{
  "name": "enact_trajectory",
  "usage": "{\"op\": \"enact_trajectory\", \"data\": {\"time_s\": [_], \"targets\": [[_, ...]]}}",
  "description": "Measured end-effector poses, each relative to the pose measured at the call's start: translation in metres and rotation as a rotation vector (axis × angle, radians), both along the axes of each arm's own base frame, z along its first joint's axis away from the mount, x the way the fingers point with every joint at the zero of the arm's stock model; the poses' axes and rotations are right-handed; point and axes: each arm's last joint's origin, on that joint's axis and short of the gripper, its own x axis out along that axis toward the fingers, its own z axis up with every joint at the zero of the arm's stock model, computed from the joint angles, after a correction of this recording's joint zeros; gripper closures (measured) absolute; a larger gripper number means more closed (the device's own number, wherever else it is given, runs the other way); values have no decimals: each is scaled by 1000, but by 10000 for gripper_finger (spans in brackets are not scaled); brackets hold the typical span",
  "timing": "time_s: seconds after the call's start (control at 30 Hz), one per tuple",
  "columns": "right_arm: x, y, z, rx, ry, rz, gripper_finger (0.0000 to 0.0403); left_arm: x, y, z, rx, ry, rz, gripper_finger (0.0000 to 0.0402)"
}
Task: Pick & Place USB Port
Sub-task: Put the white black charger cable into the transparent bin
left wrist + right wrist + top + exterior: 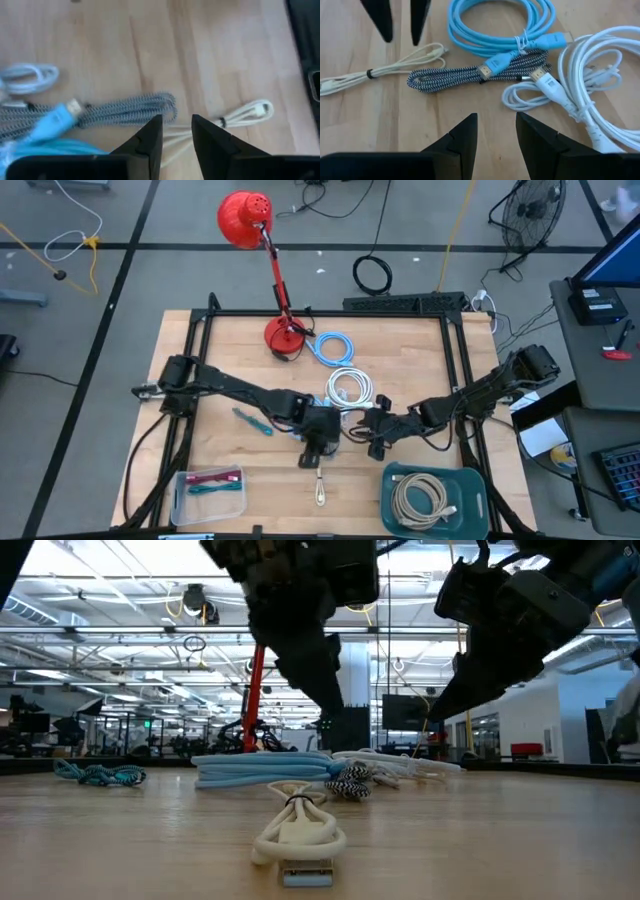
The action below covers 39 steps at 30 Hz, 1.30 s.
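Left pincer (176,131) tips apart – above cream cable (245,114), cable lying crosswise to the tips

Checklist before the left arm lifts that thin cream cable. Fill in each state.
1. Cream cable lined up in the left gripper: not ok, its strands lie crosswise below the tips.
2. Jaws gripping it: not ok, they stand part open above the strands.
3. Grey braided cable outside the gap: ok, though its loop lies close beside one fingertip.
4. Right gripper out of the way: ok, open, empty, over bare table beside the braided cable.
5. Teal bin ready: ok, only a coiled cable inside.
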Motion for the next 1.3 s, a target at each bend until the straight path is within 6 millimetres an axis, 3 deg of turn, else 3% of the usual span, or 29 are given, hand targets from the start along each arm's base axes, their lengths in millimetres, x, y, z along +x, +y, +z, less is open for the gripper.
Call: {"op": "enact_trajectory", "data": {"time_s": [0.2,0.43,0.67,0.93,1.03,1.3], "targets": [[-18,-15,-10,-96,180,-185,275,3,8,-2,3,63,144,311],[-43,-38,7,-246,212,-421,275,5,17,-3,-53,131,487,304],[-57,-43,21,-274,180,-468,275,12,21,0,-186,116,728,287],[-63,-45,11,-261,171,-471,275,10,18,-1,-256,192,842,286],[-64,-46,9,-259,172,-471,275,11,13,-9,-278,229,854,286],[-59,-43,10,-223,136,-440,275,29,11,-56,-393,344,819,286]]}}
